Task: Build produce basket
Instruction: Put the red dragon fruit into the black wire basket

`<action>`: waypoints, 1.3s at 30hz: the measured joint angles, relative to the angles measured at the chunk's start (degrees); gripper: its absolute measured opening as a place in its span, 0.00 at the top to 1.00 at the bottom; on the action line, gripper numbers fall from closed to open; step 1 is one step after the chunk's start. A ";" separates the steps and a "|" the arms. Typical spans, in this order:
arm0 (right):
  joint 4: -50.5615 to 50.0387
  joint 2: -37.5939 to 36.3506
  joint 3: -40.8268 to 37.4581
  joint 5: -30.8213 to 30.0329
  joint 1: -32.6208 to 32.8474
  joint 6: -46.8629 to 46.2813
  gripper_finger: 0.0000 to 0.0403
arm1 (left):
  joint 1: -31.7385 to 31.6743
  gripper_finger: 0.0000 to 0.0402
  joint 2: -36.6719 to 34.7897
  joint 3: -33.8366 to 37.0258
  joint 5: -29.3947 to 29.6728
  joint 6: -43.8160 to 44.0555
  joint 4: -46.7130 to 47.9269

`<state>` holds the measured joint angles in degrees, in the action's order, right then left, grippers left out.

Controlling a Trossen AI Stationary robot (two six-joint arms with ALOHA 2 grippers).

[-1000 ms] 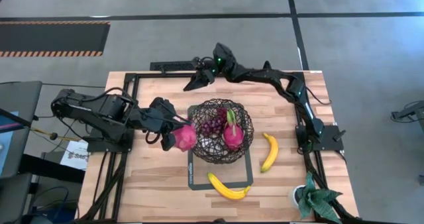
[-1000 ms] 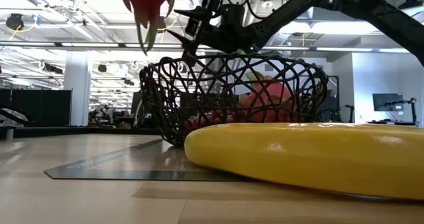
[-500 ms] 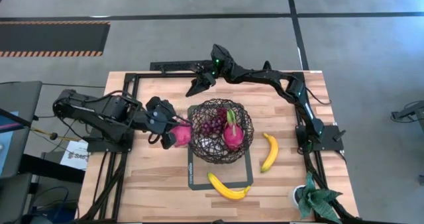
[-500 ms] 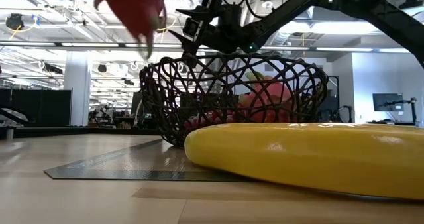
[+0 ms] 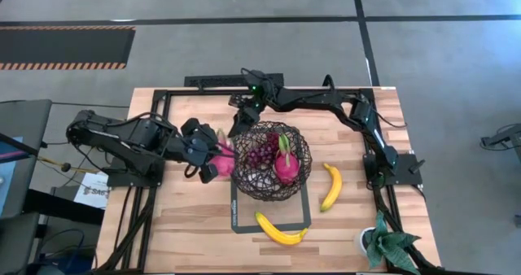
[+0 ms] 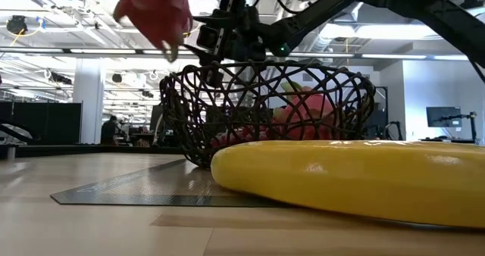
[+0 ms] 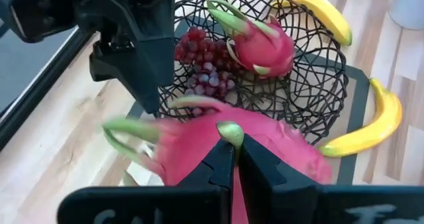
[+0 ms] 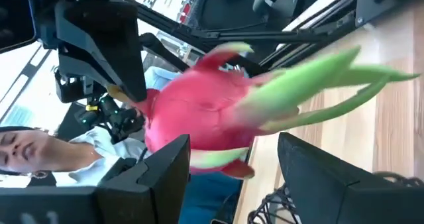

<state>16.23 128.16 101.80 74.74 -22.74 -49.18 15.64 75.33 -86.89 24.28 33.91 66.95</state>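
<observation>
The dark wire basket (image 5: 299, 177) stands mid-table on a dark mat and holds one pink dragon fruit (image 5: 285, 164) and dark red grapes (image 5: 260, 154). My left gripper (image 5: 208, 158) is shut on a second dragon fruit (image 5: 220, 149), held in the air just left of the basket's rim, high in the low view (image 6: 155, 14). My right gripper (image 5: 238, 124) is open and is held nearly level at that fruit's far side; its fingers are still short of the fruit. Two bananas (image 5: 330, 185) (image 5: 281, 229) lie on the table. My left gripper (image 7: 235, 168) pinches a green-tipped scale (image 7: 230, 131) on the dragon fruit's side between its two fingers. It comes slanting down from the table's left. The fruit (image 7: 265, 151) is lifted clear of table and basket, lying tilted ahead of the fingers with its leafy tips spread outward.
A small potted plant (image 5: 387, 246) stands at the table's near right corner. A black frame (image 5: 167, 104) runs along the table's edges. The bananas lie right of and in front of the basket; bare wood lies left of the mat.
My left gripper has drawn the held dragon fruit a little toward the table's left and far side, away from the basket's rim, and the fruit has turned, its tips no longer hanging straight down. My right gripper has come from near the far edge down toward the fruit.
</observation>
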 joint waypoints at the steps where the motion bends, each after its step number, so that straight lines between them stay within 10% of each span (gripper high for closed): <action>1: 0.48 0.00 0.00 -0.27 0.09 0.07 0.38 | 0.00 1.00 0.00 0.00 -0.07 0.01 -0.03; 39: 4.84 0.00 0.00 -31.71 7.62 4.31 0.38 | 0.04 1.00 0.00 0.00 -2.16 -0.15 -1.78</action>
<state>21.06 128.16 101.80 43.03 -15.12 -44.87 15.68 75.33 -86.89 22.12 33.76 65.16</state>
